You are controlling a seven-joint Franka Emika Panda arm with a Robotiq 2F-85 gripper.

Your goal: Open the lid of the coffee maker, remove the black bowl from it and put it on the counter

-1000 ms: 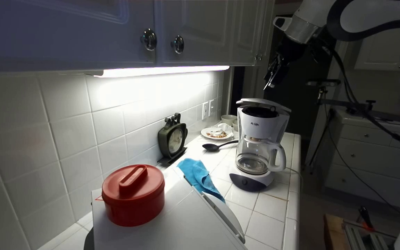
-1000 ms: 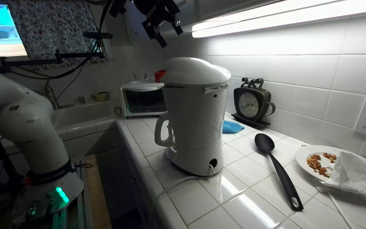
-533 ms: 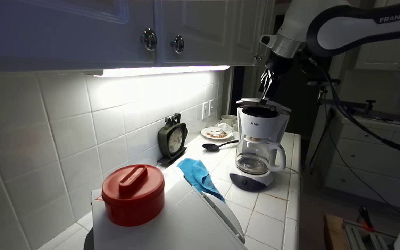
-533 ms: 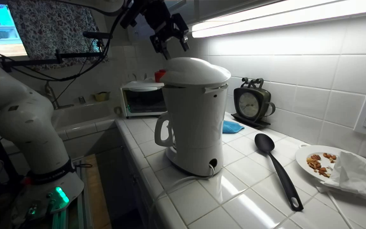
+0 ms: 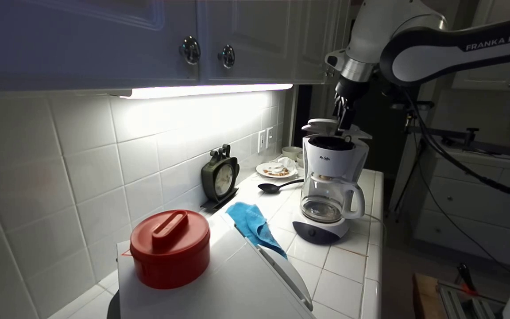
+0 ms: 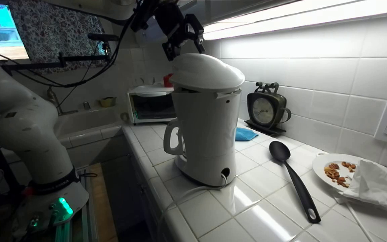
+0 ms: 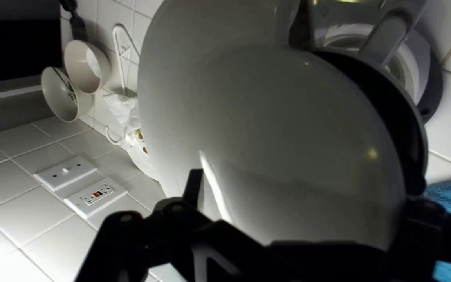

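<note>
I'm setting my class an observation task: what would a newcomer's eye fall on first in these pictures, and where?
Probably the bright red round container, on top of the white appliance in the foreground of an exterior view. Next, the glaring light strip beneath the wall cabinets. Then the white coffee maker on the tiled counter, its lid partly open with the jaws spread close by.

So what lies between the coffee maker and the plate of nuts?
A black spoon lies on the counter between the coffee maker and the plate, as seen in an exterior view.
</note>
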